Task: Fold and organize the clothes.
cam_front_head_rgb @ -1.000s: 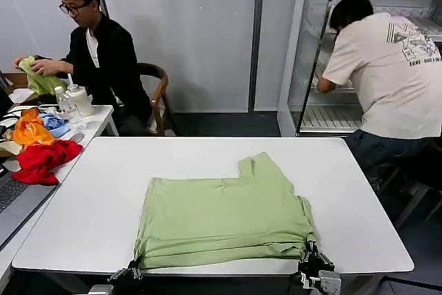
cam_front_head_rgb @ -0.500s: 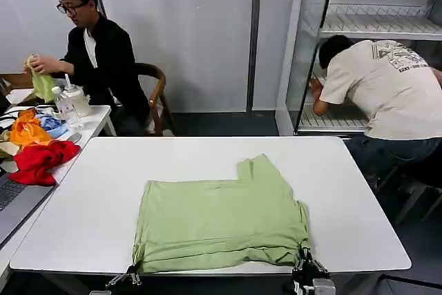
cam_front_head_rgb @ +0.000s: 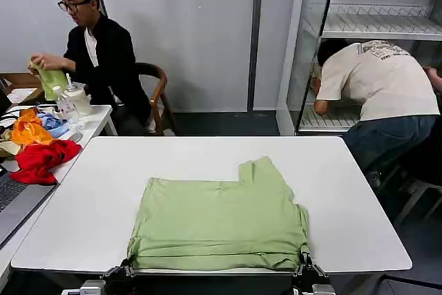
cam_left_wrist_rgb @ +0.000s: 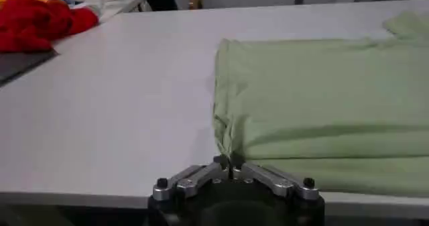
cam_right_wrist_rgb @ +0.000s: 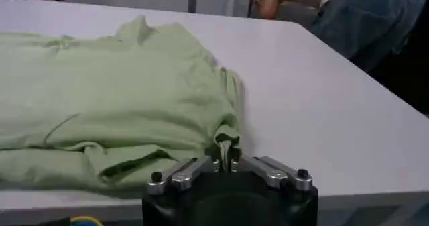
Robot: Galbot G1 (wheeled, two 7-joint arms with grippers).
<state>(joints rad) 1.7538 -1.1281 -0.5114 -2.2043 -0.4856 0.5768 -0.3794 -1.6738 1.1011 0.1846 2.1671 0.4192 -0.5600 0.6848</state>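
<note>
A light green shirt (cam_front_head_rgb: 219,222) lies folded on the white tabletop (cam_front_head_rgb: 359,198), close to the near edge and about in the middle between the left and right edges. Its bottom part is doubled over, so there are layers of cloth along the near edge, and one sleeve points toward the far edge.

The left gripper (cam_left_wrist_rgb: 230,172) is at the near edge of the tabletop, at the near left corner of the shirt. Its fingers are together and they pinch a small fold of the cloth at that corner. In the head view this gripper (cam_front_head_rgb: 123,269) is just below the shirt's left corner.

The right gripper (cam_right_wrist_rgb: 226,161) is also at the near edge, at the near right corner of the shirt. Its fingers are together too, clamped on a small bunch of the fabric. In the head view it (cam_front_head_rgb: 304,267) touches the shirt's right corner.

On a second table at the left there is a red cloth (cam_front_head_rgb: 40,159), an orange cloth (cam_front_head_rgb: 29,129) and a plastic bottle (cam_front_head_rgb: 65,106). A seated person there holds another green garment (cam_front_head_rgb: 52,79) in the hands.
</note>
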